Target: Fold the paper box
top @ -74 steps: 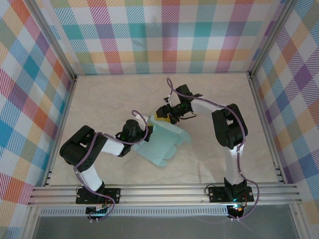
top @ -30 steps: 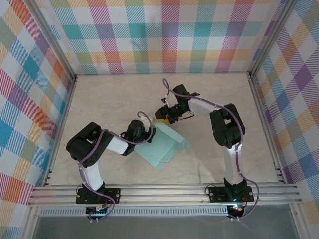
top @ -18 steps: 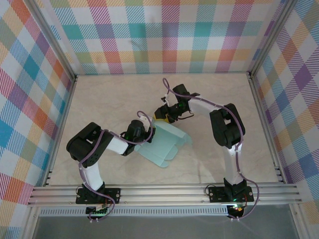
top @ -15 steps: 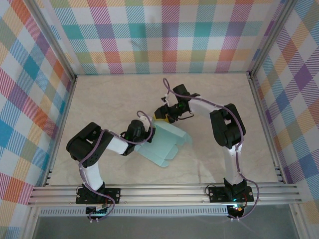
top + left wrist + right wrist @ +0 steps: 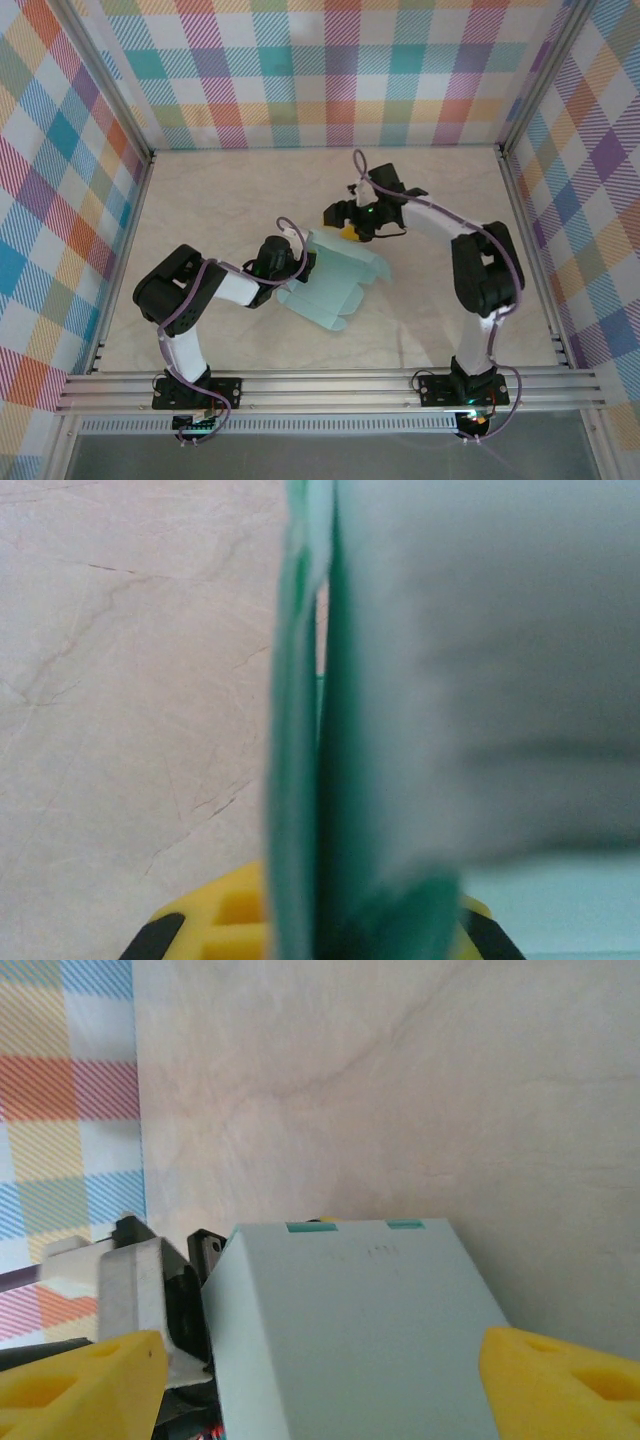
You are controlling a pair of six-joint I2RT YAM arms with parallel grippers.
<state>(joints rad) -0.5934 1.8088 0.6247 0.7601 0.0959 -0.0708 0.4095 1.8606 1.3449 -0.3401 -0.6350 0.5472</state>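
Box (image 5: 335, 285): thin card, likely light, floppy. Left gripper (image 5: 297, 262) pinches its left edge; right gripper (image 5: 352, 226) spread. Best gripped near creases.

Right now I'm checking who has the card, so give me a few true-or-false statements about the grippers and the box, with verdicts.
1. The left gripper is shut on the paper box. True.
2. The right gripper is clamped shut. False: its fingers stand wide apart.
3. The box sits in the far left corner of the table. False: it is near the middle, between the arms.
4. The box is pale mint-teal. True.
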